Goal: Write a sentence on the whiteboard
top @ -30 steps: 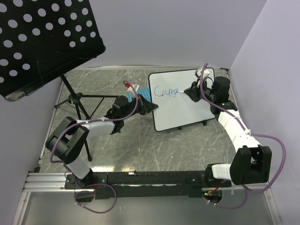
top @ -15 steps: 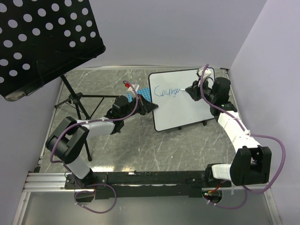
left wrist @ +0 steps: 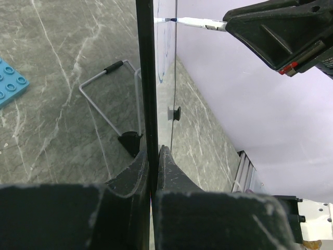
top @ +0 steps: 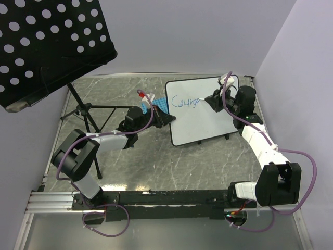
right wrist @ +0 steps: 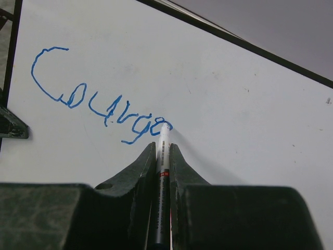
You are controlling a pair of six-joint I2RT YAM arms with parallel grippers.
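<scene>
left claw (left wrist: 153, 156) clamped on whiteboard's left edge | whiteboard (top: 200, 125) propped on counter (top: 156, 161), right of centre | sentence (top: 185, 102) reads roughly "Courgo", blue, board's upper left | right claw (right wrist: 163, 151) clamped on marker (right wrist: 164, 136), tip touching last letter

Grey marble-patterned table (top: 156, 166), bearing whiteboard (top: 203, 125) propped on small black feet, blue studded plate (left wrist: 9, 80) near its left edge, music stand (top: 83, 108) tripod far left.
</scene>
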